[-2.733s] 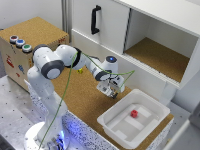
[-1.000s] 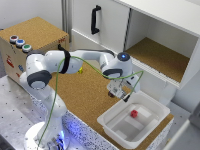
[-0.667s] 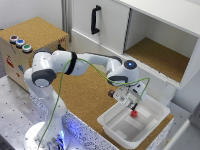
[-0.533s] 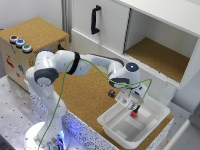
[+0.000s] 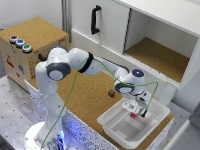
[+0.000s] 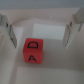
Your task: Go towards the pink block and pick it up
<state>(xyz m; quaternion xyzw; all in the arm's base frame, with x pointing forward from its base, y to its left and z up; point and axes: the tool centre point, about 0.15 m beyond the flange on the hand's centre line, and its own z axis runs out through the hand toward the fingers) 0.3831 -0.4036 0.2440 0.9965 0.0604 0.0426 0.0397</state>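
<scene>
The pink block point(image 5: 134, 115) is a small reddish cube lying inside the white tray point(image 5: 107, 118). In the wrist view the pink block point(image 6: 33, 51) shows the letters D and A on its faces. My gripper point(image 5: 133, 109) hangs well above the tray's floor, directly over the block. The wrist view has the gripper point(image 6: 39, 35) open, with one finger point(image 6: 7, 28) and the other finger point(image 6: 73, 29) standing wide on either side of the cube. Neither finger touches it.
A small dark block point(image 5: 112, 93) lies on the cork surface just outside the tray. An open white cabinet point(image 5: 160, 50) stands behind. A cork-topped box with coloured buttons point(image 5: 19, 43) is at the exterior view's left.
The arm swung from the cork surface towards the exterior view's right and came over the tray, ending over the pink block. The block has not moved.
</scene>
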